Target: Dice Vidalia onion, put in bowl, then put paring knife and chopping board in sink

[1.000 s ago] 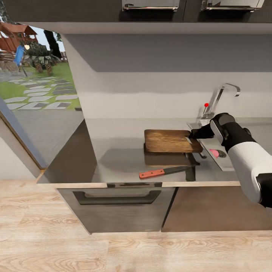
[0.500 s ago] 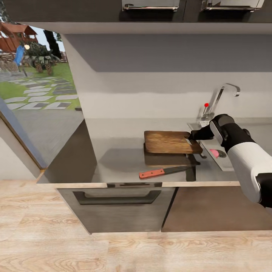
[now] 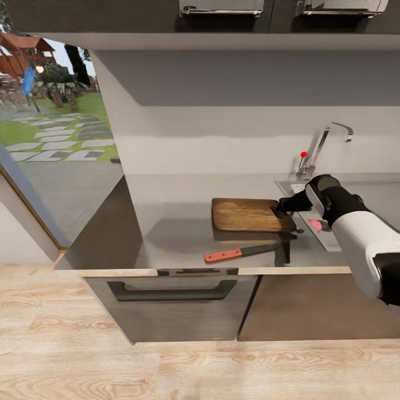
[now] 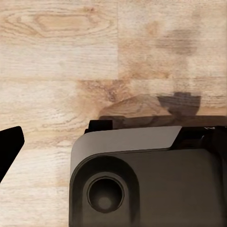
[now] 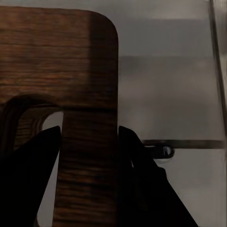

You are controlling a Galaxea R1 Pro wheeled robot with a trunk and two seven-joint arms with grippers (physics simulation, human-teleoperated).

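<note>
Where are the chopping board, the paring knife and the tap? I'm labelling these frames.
chopping board [image 3: 247, 214]: head view, middle of its wooden top.
paring knife [image 3: 223, 255]: head view, on the red handle.
tap [image 3: 324, 136]: head view, on the upright steel neck.

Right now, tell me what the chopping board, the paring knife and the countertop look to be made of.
Chopping board: looks like wood, brown with darker grain streaks and a matte finish.
Paring knife: red handle, possibly plastic or painted wood; dark blade, presumably metal, though it shows no shine.
Countertop: smooth grey, glossy enough to mirror the board's underside; steel or polished stone, the look leaves it open.
</note>
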